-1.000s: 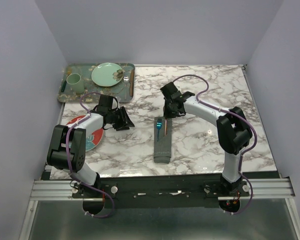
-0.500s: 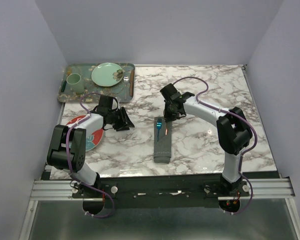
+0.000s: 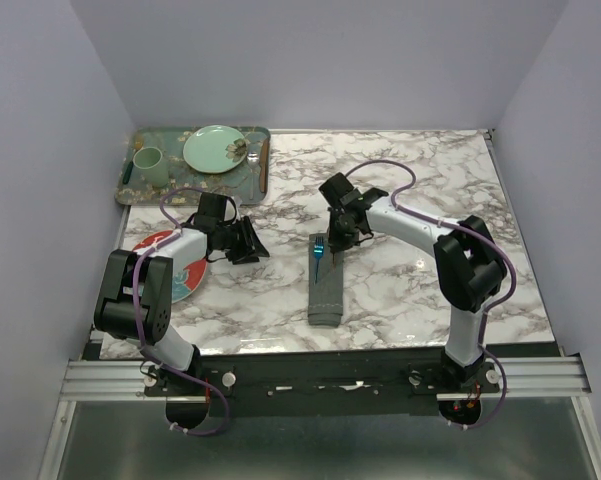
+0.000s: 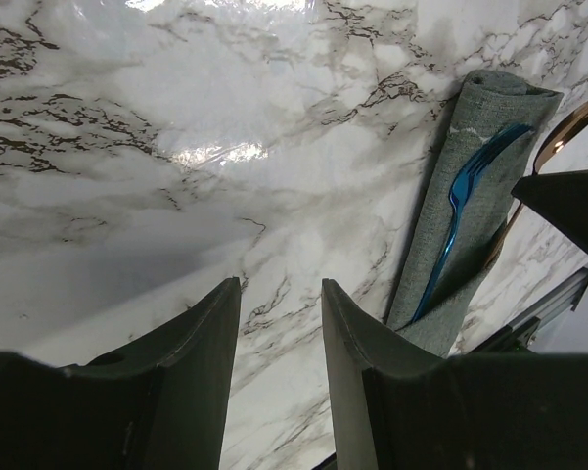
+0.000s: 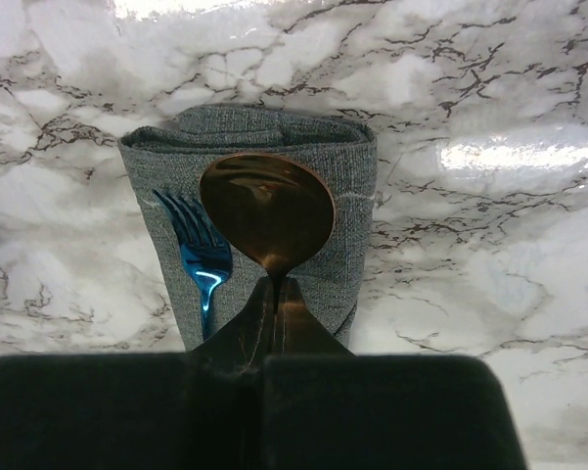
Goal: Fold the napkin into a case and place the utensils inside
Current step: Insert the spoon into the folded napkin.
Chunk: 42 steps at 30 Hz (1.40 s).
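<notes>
Lowered since a second ago: my right claw (image 5: 274,299) now hangs over the case (image 5: 350,176), pinched tight on the copper spoon (image 5: 267,211) handle, bowl above the cloth beside the blue fork (image 5: 202,257) lying in it. Judgement: spoon not yet seated; slide it in next. Meanwhile my left claw (image 4: 279,294) is parted, empty, well aside.

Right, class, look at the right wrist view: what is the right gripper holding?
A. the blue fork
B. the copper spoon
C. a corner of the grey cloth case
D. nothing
B: the right gripper is shut on the handle of the copper spoon, whose bowl sits over the grey cloth case, while the blue fork lies on the case ungripped.
</notes>
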Motion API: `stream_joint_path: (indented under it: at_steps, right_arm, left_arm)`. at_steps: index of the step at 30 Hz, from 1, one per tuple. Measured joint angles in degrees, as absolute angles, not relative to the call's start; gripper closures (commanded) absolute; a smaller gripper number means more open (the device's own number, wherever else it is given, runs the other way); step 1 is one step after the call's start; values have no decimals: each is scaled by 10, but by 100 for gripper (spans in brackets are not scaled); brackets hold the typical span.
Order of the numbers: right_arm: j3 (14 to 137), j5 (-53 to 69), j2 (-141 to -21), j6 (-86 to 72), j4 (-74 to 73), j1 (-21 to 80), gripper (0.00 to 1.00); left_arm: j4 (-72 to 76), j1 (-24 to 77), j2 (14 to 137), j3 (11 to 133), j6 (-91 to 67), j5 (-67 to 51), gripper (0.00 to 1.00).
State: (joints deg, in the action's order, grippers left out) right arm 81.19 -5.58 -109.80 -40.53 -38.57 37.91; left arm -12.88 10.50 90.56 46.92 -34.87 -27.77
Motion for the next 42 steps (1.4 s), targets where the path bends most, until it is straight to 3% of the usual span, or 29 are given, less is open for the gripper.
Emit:
stream_joint_path:
  at_steps: [11,23,26,32,36,42]
  right_arm:
    - [795,-43,-1098,-417,-388,387,99]
    - [786,-32,-1098,-427,-388,390,92]
    - [783,-31,-1098,-430,-389,390,72]
    - [780,-30,-1098,-439,-392,390,65]
    - [780,-30,-1093,-441,-392,390,47]
    - [788,-32,-1074,-434,-396,390,37]
  left_arm:
    - [-122,105,906,461,-350,-278,53]
    - [-114,105,906,459,-352,-279,52]
    - [-114,105,906,459,-352,-279,52]
    - [-114,105,906,459,-352,-279,52]
    - [-114,105,906,459,-351,-279,51]
    - [-115,110,904,460,-343,-278,46]
